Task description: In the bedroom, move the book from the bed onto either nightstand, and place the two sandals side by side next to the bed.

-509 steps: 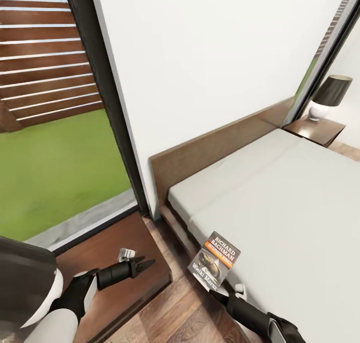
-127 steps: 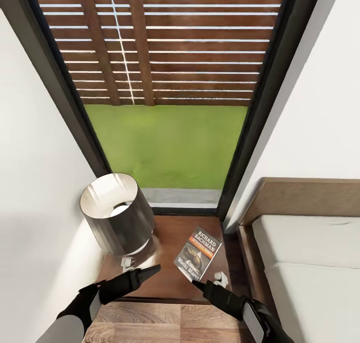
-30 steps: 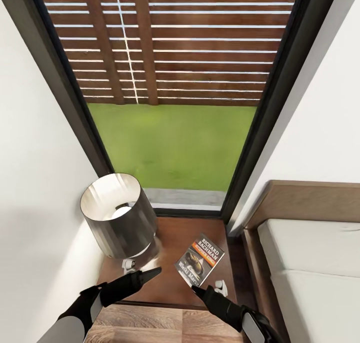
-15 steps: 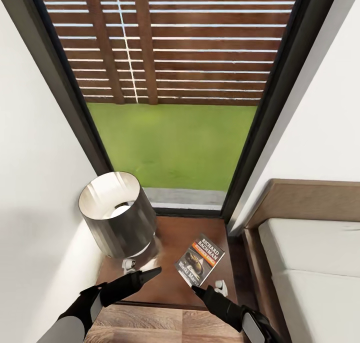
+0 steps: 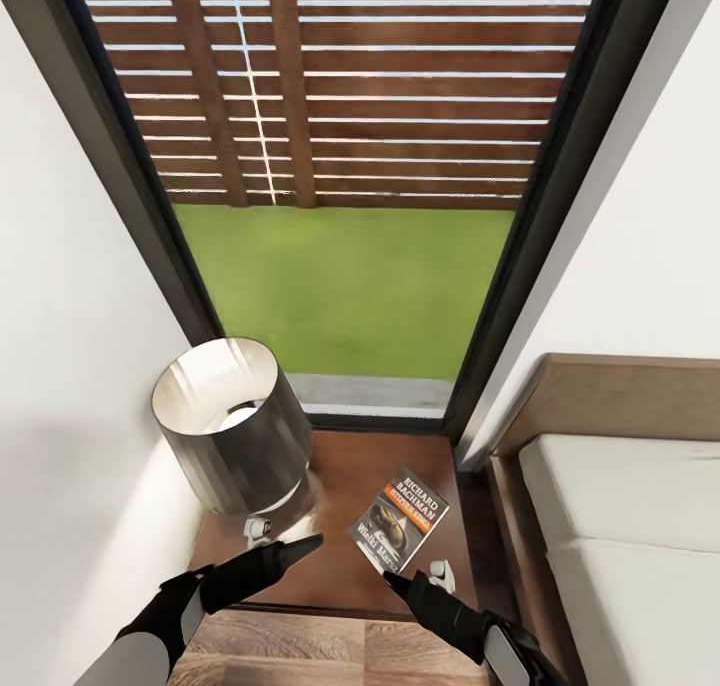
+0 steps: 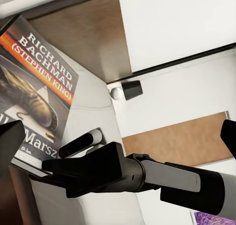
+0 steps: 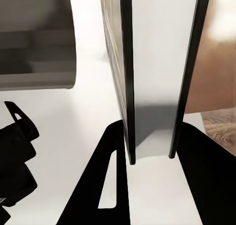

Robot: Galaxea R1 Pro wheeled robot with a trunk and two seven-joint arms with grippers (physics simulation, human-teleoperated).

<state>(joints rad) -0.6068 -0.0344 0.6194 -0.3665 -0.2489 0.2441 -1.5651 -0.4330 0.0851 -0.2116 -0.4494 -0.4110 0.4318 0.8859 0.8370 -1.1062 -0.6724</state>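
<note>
Head view: right gripper (image 5: 400, 573) pinches the book (image 5: 401, 517) (lower edge), book at its 12 o'clock, over the nightstand (image 5: 340, 486); judged ready to lower.

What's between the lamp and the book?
In the head view, only bare nightstand wood lies between the lamp and the book, held by the right hand.

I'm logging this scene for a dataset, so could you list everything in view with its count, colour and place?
book: one, dark cover with orange band, held over the nightstand
nightstand: one, reddish-brown, between wall and bed
lamp: one, dark shade, on the nightstand
bed: one, pale mattress, brown headboard
window: one, dark frame, behind the nightstand
left gripper: black, over the nightstand
right gripper: black, gripping the book's lower edge
</note>
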